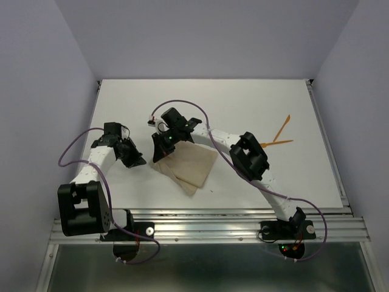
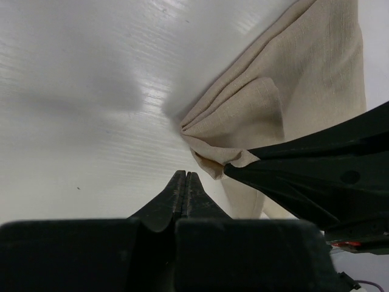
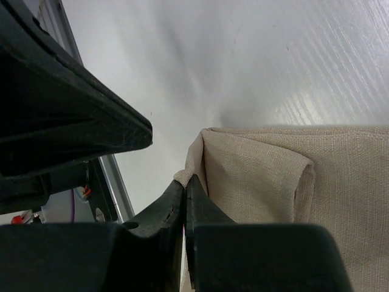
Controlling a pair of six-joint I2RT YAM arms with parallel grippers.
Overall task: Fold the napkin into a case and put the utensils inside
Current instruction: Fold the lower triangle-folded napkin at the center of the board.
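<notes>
We look down on a white table [image 1: 243, 100] boxed in by plain lavender walls [image 1: 36, 73]. A ribbed aluminium rail [image 1: 213, 226] runs along its near edge, where both arm bases are bolted. In the wrist views the tabletop is glossy and finely streaked, catching soft reflections and the arms' shadows.

The napkin [image 1: 189, 166] lies near the middle of the table, toward the front. It is folded over itself into a layered tan shape with stepped edges, not yet a narrow pouch. At its left corner we find both grippers. The right gripper [image 3: 185, 181], its arm stretched across from the right, has its fingers pinched on the napkin's folded corner, with the cloth edge running in between the tips. The left gripper [image 2: 185, 176] sits just beside that same corner. Its fingers are pressed together on nothing, the tips just short of the cloth.

The utensils [image 1: 278, 143], two slim orange pieces, lie on bare table well off to the right of the napkin. Their ends sit near each other in a loose V, and neither arm touches them. Purple cables [image 1: 62, 152] loop along both arms.
</notes>
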